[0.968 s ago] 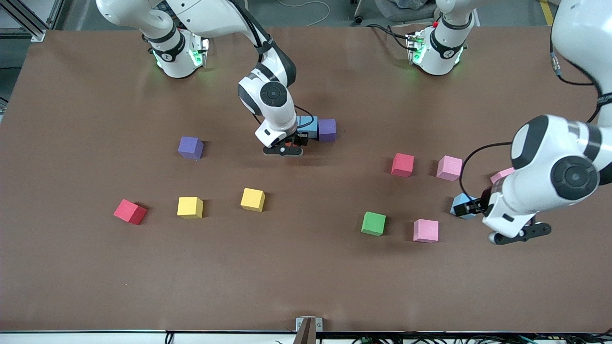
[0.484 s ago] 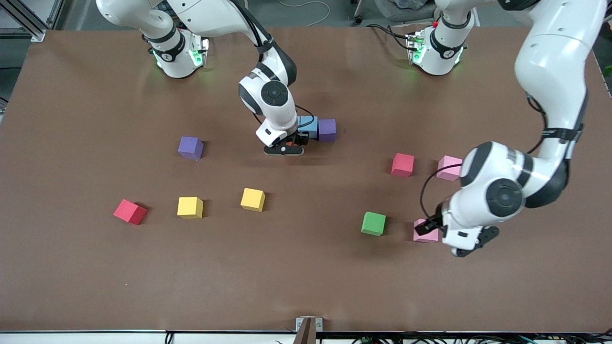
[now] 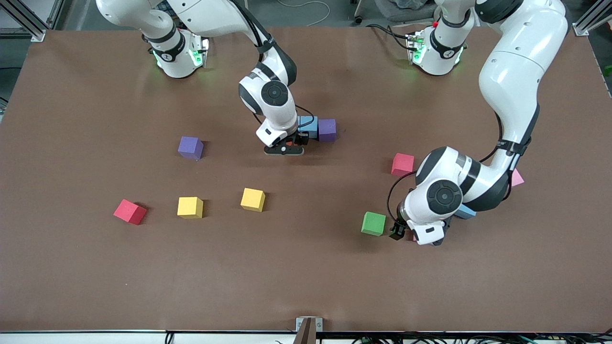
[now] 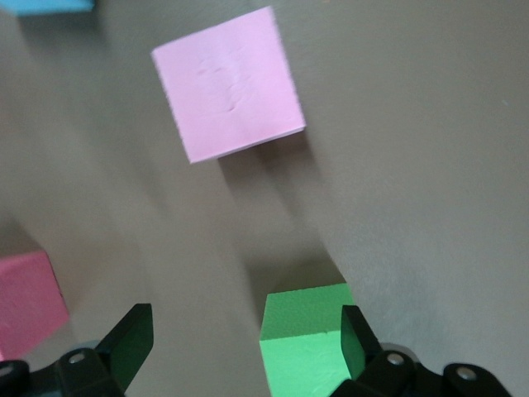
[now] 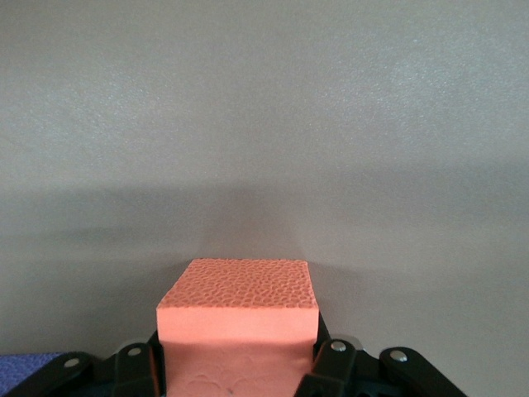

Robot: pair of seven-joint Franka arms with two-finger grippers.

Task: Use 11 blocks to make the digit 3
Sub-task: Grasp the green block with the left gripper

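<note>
A robotics lab: two white robot arms (image 3: pixel 507 95) are standing bolted to a brown-covered table (image 3: pixel 306 277) (cables are trailing on the grey floor (image 3: pixel 306 9) past it), with aluminium framing (image 3: pixel 28 19) showing at a corner.

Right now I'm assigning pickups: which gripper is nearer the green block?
Left. The left gripper hangs open right beside the green block; the right gripper holds an orange block by the blue block.

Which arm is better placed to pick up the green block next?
Left. The left gripper is open beside the green block; the right gripper is shut on an orange block.
</note>
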